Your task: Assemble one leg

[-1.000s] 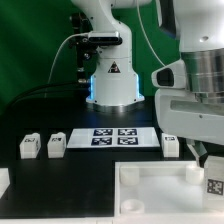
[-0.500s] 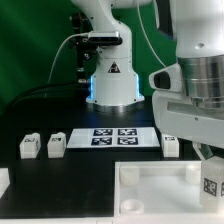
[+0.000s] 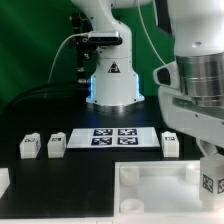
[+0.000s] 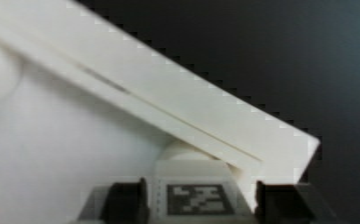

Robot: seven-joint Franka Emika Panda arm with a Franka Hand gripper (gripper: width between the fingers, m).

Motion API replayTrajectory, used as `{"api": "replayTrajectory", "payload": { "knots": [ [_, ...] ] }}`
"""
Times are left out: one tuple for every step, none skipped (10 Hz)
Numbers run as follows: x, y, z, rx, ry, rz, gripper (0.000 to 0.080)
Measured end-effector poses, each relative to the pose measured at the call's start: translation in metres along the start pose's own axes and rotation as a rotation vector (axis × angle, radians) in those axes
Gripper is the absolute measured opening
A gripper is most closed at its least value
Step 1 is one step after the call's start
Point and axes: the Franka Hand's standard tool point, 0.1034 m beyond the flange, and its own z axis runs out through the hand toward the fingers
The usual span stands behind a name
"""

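Note:
My gripper (image 3: pixel 212 172) is at the exterior view's right, over the near right corner of the large white panel (image 3: pixel 150 186). It is shut on a leg (image 3: pixel 212 184), a small white block with a fiducial tag facing the camera. In the wrist view the leg (image 4: pixel 200 196) sits between the two dark fingers (image 4: pixel 124 201), its tag in plain sight, with the panel's raised edge (image 4: pixel 195 110) running diagonally just beyond it. Whether the leg touches the panel is hidden.
Three more white legs lie on the black table: two at the exterior view's left (image 3: pixel 29 147) (image 3: pixel 56 144) and one at the right (image 3: pixel 171 143). The marker board (image 3: pixel 110 137) lies between them. The robot base (image 3: pixel 110 80) stands behind.
The gripper with the leg has shifted only slightly above the panel's right corner. The other legs and the panel have not moved.

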Motion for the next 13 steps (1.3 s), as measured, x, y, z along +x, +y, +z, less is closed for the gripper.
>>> {"api": "replayTrajectory", "payload": {
  "knots": [
    [0.0015, -0.0021, 0.0005, 0.029, -0.027, 0.162, 0.0295],
    [-0.0011, -0.0040, 0.0008, 0.040, -0.045, 0.345, 0.0295],
    [-0.0031, -0.0052, 0.0012, 0.046, -0.050, 0.454, 0.0295],
    [-0.0043, -0.0041, 0.0033, 0.049, -0.046, 0.479, 0.0294],
    [-0.0033, -0.0033, 0.0036, 0.046, -0.047, 0.538, 0.0294],
    [-0.0026, -0.0028, 0.0038, 0.046, -0.045, 0.528, 0.0294],
    [-0.0028, -0.0027, 0.0039, 0.046, -0.045, 0.515, 0.0294],
    [-0.0028, -0.0023, 0.0039, 0.045, -0.042, 0.446, 0.0469],
    [-0.0035, -0.0010, 0.0040, 0.039, -0.042, 0.362, 0.0586],
    [-0.0029, 0.0027, 0.0032, 0.014, -0.038, 0.227, 0.0586],
    [-0.0010, 0.0037, 0.0018, 0.000, -0.021, 0.074, 0.0636],
    [-0.0014, 0.0042, 0.0020, 0.002, -0.013, -0.017, 0.0646],
    [-0.0005, 0.0045, 0.0025, 0.001, -0.011, -0.104, 0.0646]
  ]
}}
